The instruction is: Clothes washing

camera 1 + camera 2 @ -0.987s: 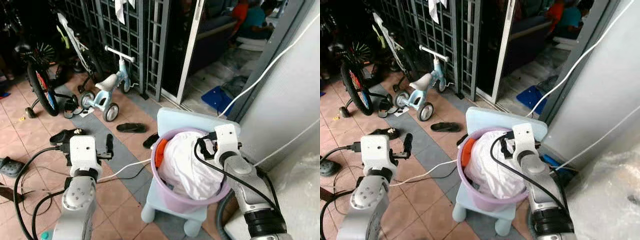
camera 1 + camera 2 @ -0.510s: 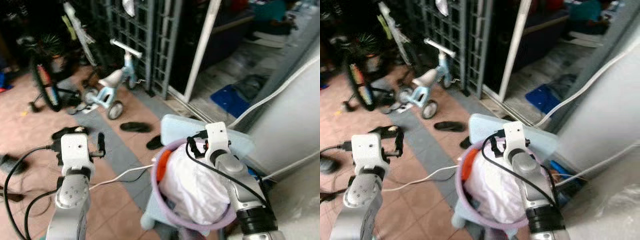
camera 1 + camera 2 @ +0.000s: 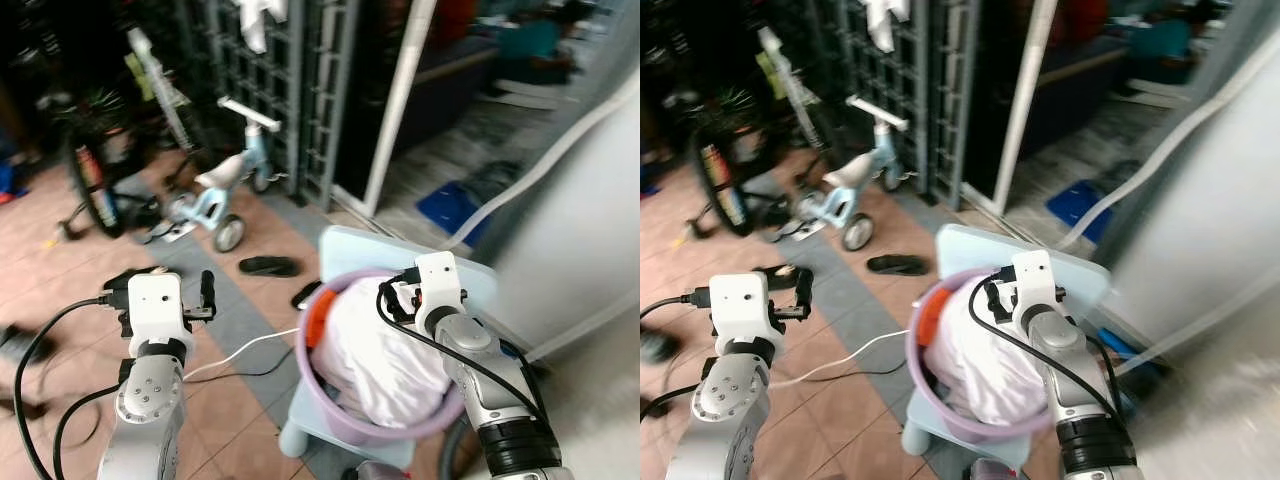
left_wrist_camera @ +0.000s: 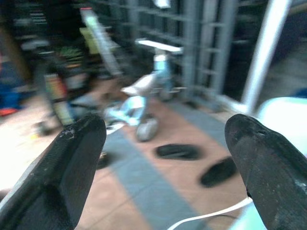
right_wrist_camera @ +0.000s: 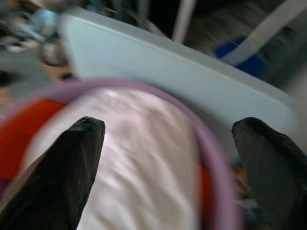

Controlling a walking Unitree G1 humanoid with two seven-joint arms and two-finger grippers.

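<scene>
A purple basin [image 3: 325,412] heaped with white laundry [image 3: 378,357] and an orange piece [image 3: 318,326] stands on a light-blue plastic chair [image 3: 352,250]. My right gripper [image 5: 168,125] hovers open over the basin's far side, its fingers apart above the white cloth [image 5: 139,158] and the purple rim [image 5: 211,158], holding nothing. My left gripper [image 4: 165,125] is open in the air to the left of the chair, over the tiled floor, with nothing between its fingers [image 4: 72,158].
A small blue balance bike [image 3: 225,182], a larger bicycle [image 3: 95,185] and black sandals [image 3: 268,266] lie on the floor ahead left. A white cable [image 3: 238,352] runs to the chair. A metal grille [image 3: 270,80] stands behind and a white wall [image 3: 585,230] at the right.
The whole picture has shifted and blurred, so the camera moved. Both grippers keep about the same places relative to the basin, and both stay open.
</scene>
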